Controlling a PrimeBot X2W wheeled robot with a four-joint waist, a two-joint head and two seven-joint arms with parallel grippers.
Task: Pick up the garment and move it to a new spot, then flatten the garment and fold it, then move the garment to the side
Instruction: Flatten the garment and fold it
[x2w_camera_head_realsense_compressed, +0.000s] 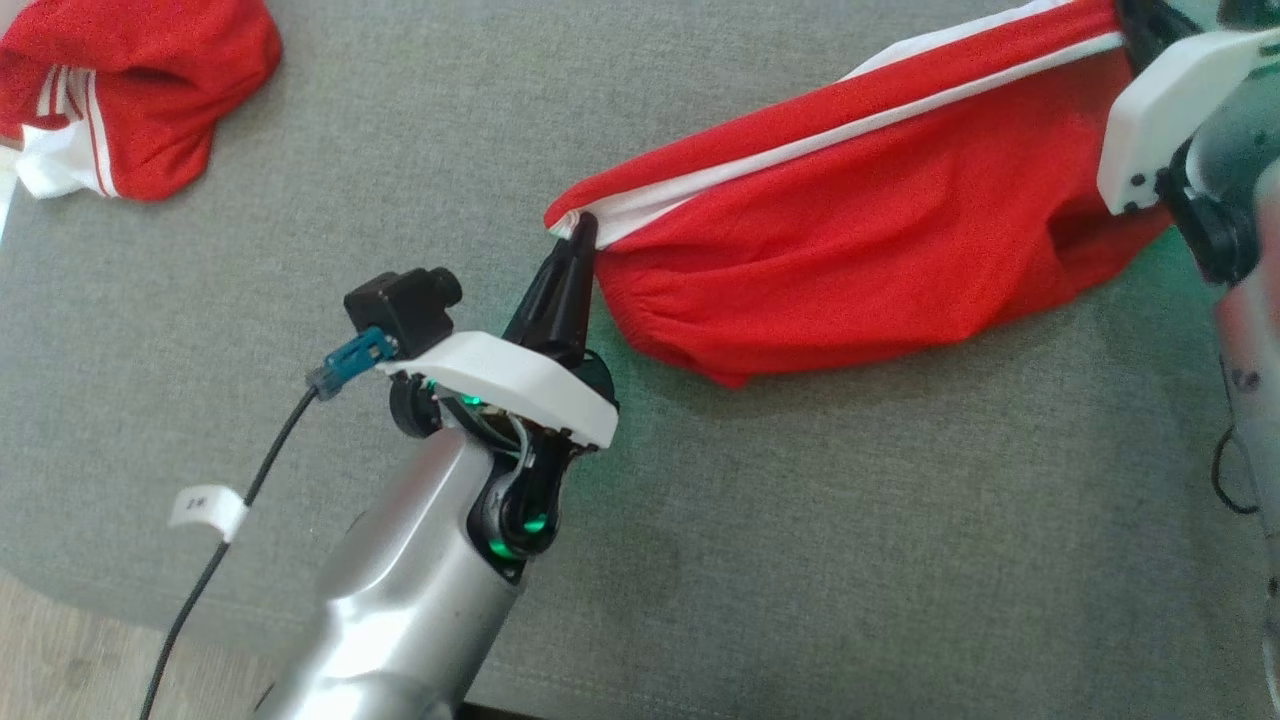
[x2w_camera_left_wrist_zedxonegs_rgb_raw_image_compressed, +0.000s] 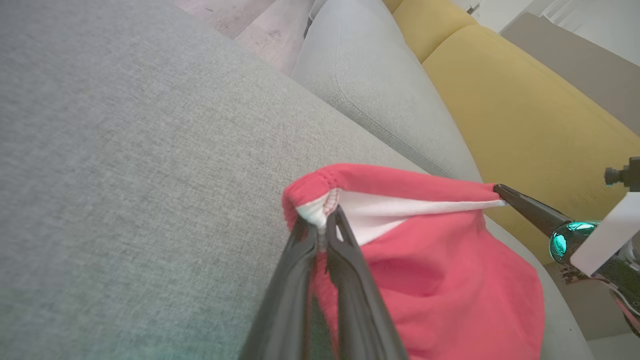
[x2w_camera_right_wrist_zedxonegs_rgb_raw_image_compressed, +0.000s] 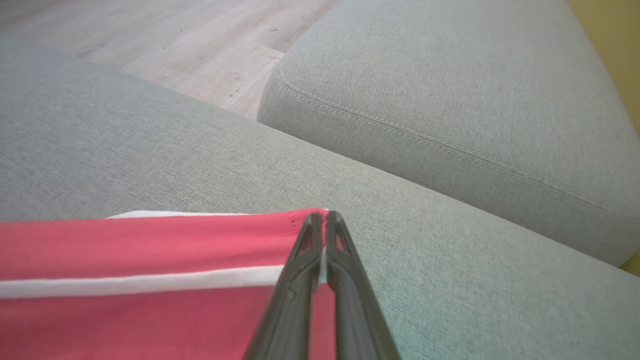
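Both claws are pinched shut on the red garment (x2w_camera_head_realsense_compressed: 850, 250) — the left gripper (x2w_camera_head_realsense_compressed: 580, 232) at one end of its white-striped edge, the right gripper (x2w_camera_head_realsense_compressed: 1128, 35) at the other — so it hangs stretched over the grey cushion (x2w_camera_head_realsense_compressed: 250, 300). I'd say this is the move-and-spread step; next, lower it evenly with the edge taut. The head view shows a red-and-white bundle (x2w_camera_head_realsense_compressed: 130, 100) well apart; the left wrist view adds a yellow backrest (x2w_camera_left_wrist_zedxonegs_rgb_raw_image_compressed: 525, 110).

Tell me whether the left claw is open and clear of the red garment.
No: in the left wrist view the left claw is pinched shut on the white-edged corner of the red garment.
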